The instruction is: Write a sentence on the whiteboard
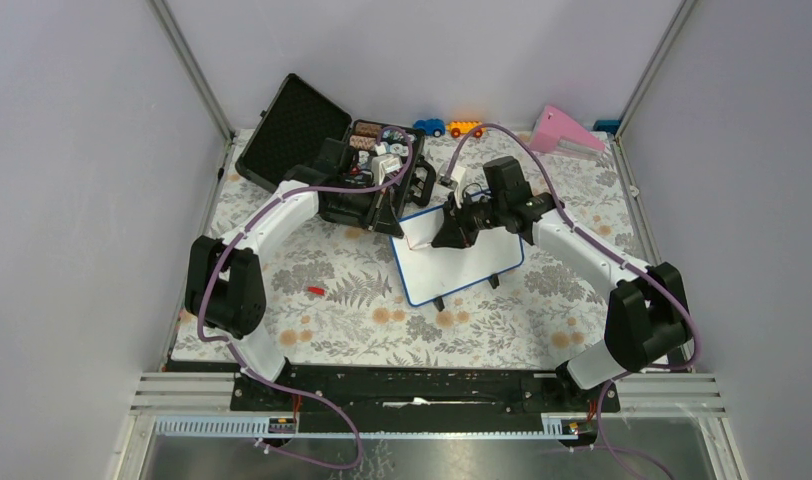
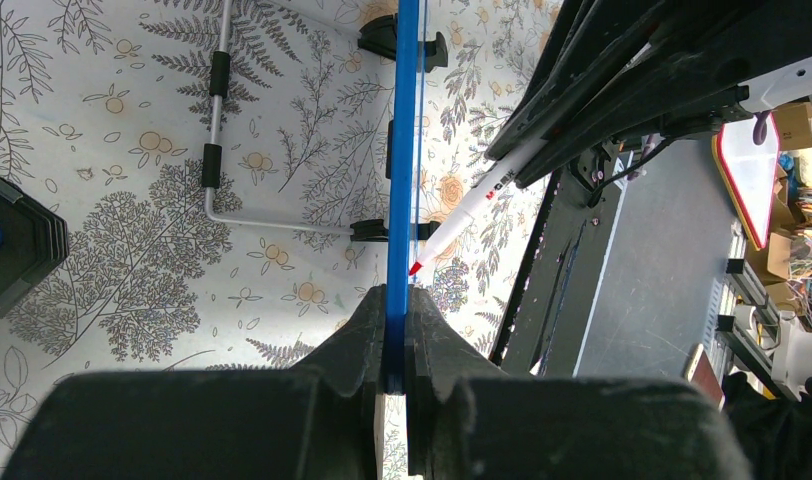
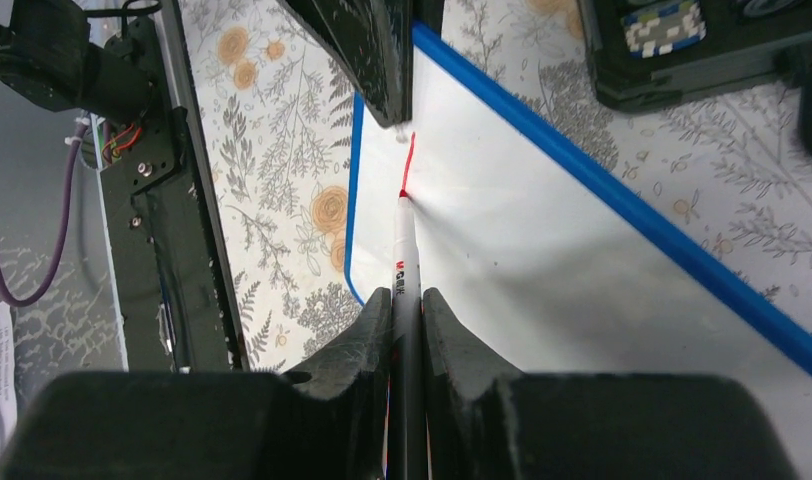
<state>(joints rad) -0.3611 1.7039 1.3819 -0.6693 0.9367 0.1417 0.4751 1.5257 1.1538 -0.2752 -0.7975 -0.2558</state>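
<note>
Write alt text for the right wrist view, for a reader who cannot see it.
The right gripper holds a marker with its red tip on the whiteboard, at the end of a short red stroke near one corner. A floral table cover and a black case lie beyond.

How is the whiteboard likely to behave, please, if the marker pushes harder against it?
Probably stiff: seen edge-on, the whiteboard looks straight. It appears thin and likely light, resting on small black feet and a wire stand, so the marker might slide or tip it if it were unsupported. The left gripper, clamped on its edge, should steady it.
</note>
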